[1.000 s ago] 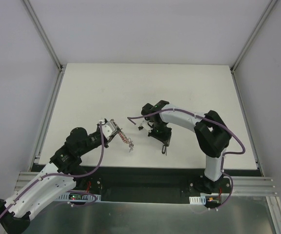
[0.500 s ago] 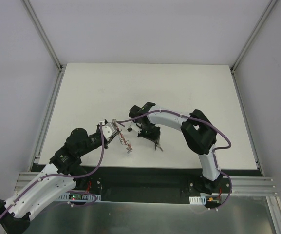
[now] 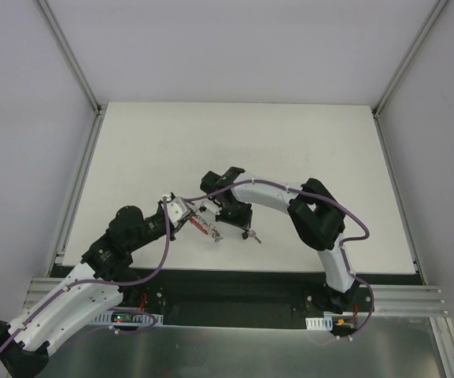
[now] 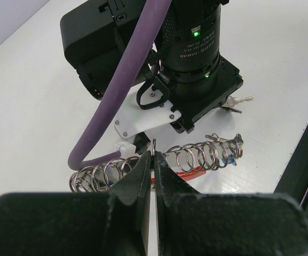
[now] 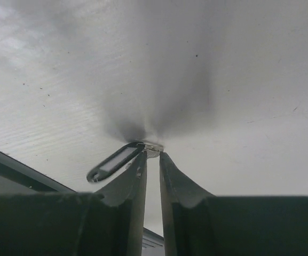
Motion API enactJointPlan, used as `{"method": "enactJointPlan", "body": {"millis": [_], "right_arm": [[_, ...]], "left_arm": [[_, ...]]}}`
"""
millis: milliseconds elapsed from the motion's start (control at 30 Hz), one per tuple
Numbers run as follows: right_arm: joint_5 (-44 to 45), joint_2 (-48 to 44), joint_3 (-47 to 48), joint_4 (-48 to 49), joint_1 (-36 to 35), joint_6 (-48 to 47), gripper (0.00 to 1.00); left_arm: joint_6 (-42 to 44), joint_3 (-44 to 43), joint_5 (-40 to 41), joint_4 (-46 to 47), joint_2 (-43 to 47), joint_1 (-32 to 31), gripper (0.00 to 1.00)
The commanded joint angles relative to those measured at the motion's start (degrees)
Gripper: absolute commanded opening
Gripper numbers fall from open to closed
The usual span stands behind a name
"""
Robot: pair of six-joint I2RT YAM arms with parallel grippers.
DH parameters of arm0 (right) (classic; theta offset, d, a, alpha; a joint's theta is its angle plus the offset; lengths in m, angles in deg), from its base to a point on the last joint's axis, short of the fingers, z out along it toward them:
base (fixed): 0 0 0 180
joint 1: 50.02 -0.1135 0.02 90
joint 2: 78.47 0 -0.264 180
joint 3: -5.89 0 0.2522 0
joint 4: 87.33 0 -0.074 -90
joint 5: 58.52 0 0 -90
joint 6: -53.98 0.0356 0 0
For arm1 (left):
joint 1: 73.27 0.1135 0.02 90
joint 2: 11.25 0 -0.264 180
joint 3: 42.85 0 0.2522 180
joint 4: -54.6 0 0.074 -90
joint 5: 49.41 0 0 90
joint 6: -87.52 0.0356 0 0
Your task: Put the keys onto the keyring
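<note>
Left gripper (image 4: pixel 154 159) clamps shut mid-length on the keyring (image 4: pixel 199 156), whose coil of rings runs crosswise to its fingers. Right gripper (image 5: pixel 152 156), the nearer to a loose key (image 4: pixel 240 99), stands slightly parted beside the whitish tag (image 5: pixel 115 161). The key's head is visible.

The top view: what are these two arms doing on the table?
The left pincer is shut on the keyring, a chain of silvery rings. The right pincer is close beside it, jaws slightly apart, a small tag at its tips; whether it grips is unclear. One key lies on the table.
</note>
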Motion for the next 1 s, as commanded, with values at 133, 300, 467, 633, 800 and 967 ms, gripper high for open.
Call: {"method": "enactJointPlan", "body": {"millis": [133,300,467,633,800,967], "right_arm": [[1.3,-4.3,1.8,-0.4,-1.4,2.4,0.31],[1.6,-9.8,-4.0,5.1,-1.2,6.0,0.37],[-0.5,-18.5,-14.3,16.2,0.9,16.2,0.38],[-1.5,-27.0,-26.1,28.1,3.7,28.5,0.38],[-7.6,-28.7,-32.8,36.7,7.4,35.3,0.37],[-10.3,-25.4,-31.3,37.5,8.4,34.6,0.34]], "left_arm": [[-1.0,-0.7,-1.4,2.9,-0.8,-0.3,0.00],[-0.8,-0.8,-1.5,2.9,-1.0,-0.3,0.00],[-0.7,-0.8,-0.9,2.9,-1.0,-0.3,0.00],[-0.8,-0.9,-1.4,2.9,-1.4,-0.4,0.00],[-0.6,-1.3,-2.2,2.9,-2.2,-0.3,0.00],[-0.4,-1.4,-2.4,2.9,-2.1,-0.3,0.00]]}}
